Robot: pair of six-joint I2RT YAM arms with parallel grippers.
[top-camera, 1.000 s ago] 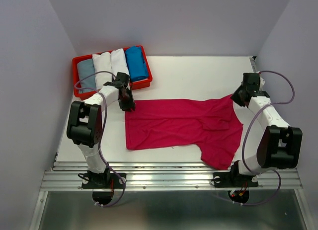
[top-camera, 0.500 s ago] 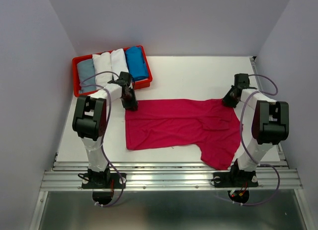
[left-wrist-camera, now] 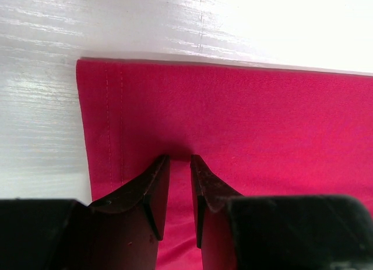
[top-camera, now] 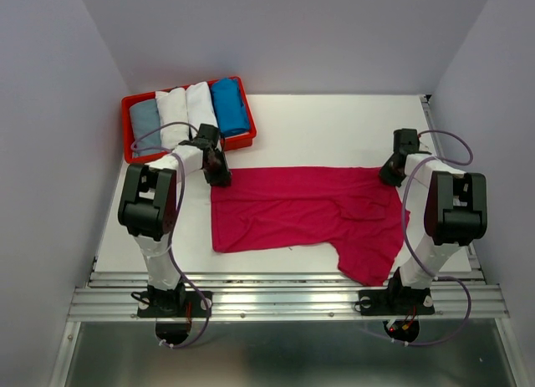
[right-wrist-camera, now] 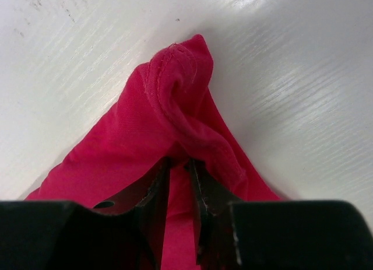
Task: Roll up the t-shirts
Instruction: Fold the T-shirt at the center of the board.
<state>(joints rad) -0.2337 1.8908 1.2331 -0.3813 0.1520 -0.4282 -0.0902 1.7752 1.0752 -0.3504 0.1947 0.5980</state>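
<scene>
Now, pink t-shirt (top-camera: pixel 305 211): spread flat on the counter (top-camera: pixel 334 128), not yet rolled; one flap trails toward the counter's near edge.
Risk, trailing flap: it will likely drag or skew the roll if the two far corners are pulled unevenly.
Left hand (left-wrist-camera: pixel 179 159): fingers nearly together, pinching the shirt's far left corner just inside the stitched hem.
Risk, left grip: only a thin layer is caught, so it may slip free under tension.
Right hand (right-wrist-camera: pixel 179 162): closed on a bunched, twisted fold of cloth at the shirt's far right corner.
Risk, right grip: the twist may carry into the roll as a lump.
Red tray (top-camera: pixel 126 128): just beyond the shirt's far left corner, close behind the left hand; a swing that way could knock it.
Rolled t-shirts (top-camera: pixel 201 103): four lie side by side in the tray (grey-blue, two white, blue).
</scene>
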